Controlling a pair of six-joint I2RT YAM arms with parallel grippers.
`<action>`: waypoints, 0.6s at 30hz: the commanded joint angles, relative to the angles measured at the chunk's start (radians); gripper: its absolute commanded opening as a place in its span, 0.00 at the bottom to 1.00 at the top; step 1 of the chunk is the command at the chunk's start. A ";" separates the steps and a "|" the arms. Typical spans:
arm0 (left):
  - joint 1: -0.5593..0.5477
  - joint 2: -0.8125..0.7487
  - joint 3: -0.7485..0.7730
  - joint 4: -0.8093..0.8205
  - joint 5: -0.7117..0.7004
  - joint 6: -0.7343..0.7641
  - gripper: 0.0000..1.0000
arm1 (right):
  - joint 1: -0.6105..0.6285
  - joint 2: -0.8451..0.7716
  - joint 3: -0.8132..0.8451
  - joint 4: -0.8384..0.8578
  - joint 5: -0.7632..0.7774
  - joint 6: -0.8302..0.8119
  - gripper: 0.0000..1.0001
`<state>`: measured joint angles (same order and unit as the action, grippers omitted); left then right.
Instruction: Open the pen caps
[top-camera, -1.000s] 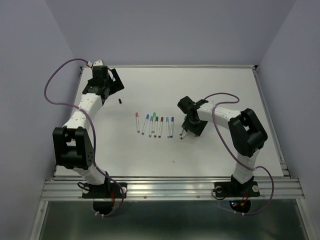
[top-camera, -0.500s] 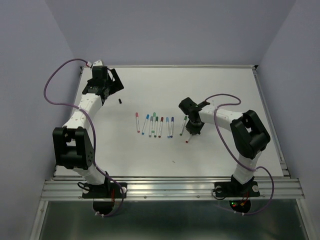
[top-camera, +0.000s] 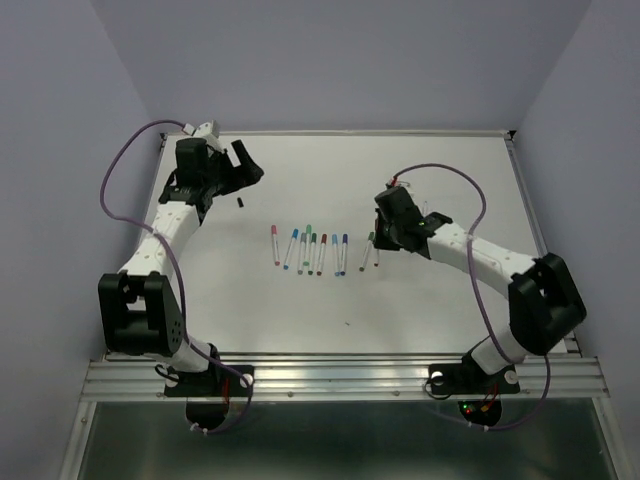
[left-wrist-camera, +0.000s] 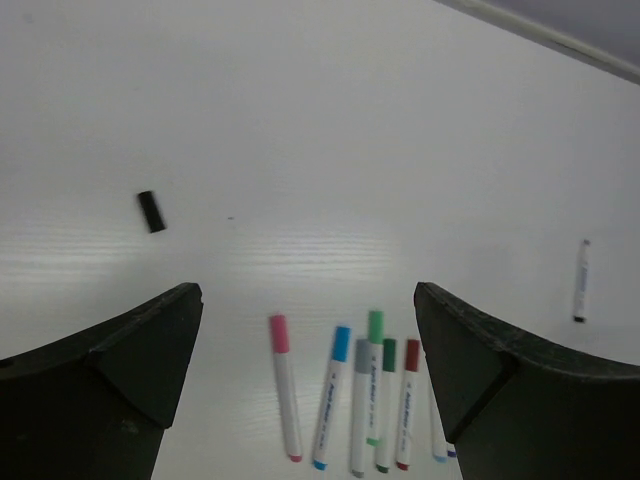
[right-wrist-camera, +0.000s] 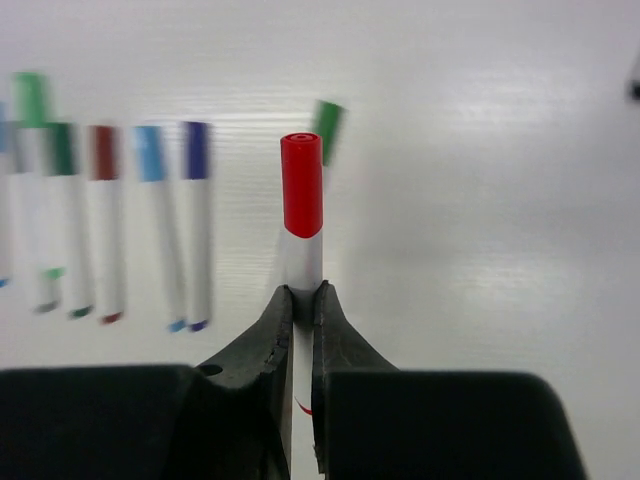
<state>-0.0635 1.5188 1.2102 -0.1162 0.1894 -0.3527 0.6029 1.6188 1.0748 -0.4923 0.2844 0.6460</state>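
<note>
White surface carries everything, and both arms reach out over it. Left gripper hovers over the far left part, jaws wide apart and holding nothing, camera looking down at the pens. Right gripper is at the right end of the row, jaws clamped on the white barrel of the red-capped pen. The pinch sits below the cap, so the red cap sticks out free past the fingertips. That pen is lifted clear of the surface. Row of pens lies mid-surface, roughly side by side, all capped: pink, blue, greens, brown, blue, purple. One green-capped pen lies just beside the held one, apart from the row. Loose black cap lies alone near the left gripper, well apart from the row

Step as I read it: red pen is grasped, uncapping not yet begun. Next move likely calls for carrying the pen toward the left arm, closing the left jaws on the red cap only, then pulling straight along the barrel. The barrel grip needs to be firm or the pen slips instead of the cap
</note>
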 joint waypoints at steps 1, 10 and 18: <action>-0.004 -0.112 -0.079 0.264 0.487 -0.008 0.99 | 0.006 -0.201 -0.050 0.368 -0.266 -0.319 0.01; -0.182 -0.152 -0.147 0.521 0.683 -0.124 0.99 | 0.006 -0.195 -0.009 0.618 -0.758 -0.359 0.01; -0.243 -0.148 -0.144 0.523 0.639 -0.126 0.99 | 0.006 -0.174 0.022 0.707 -0.824 -0.310 0.01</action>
<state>-0.3069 1.4094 1.0603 0.3393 0.8139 -0.4770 0.6037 1.4551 1.0393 0.0895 -0.4564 0.3241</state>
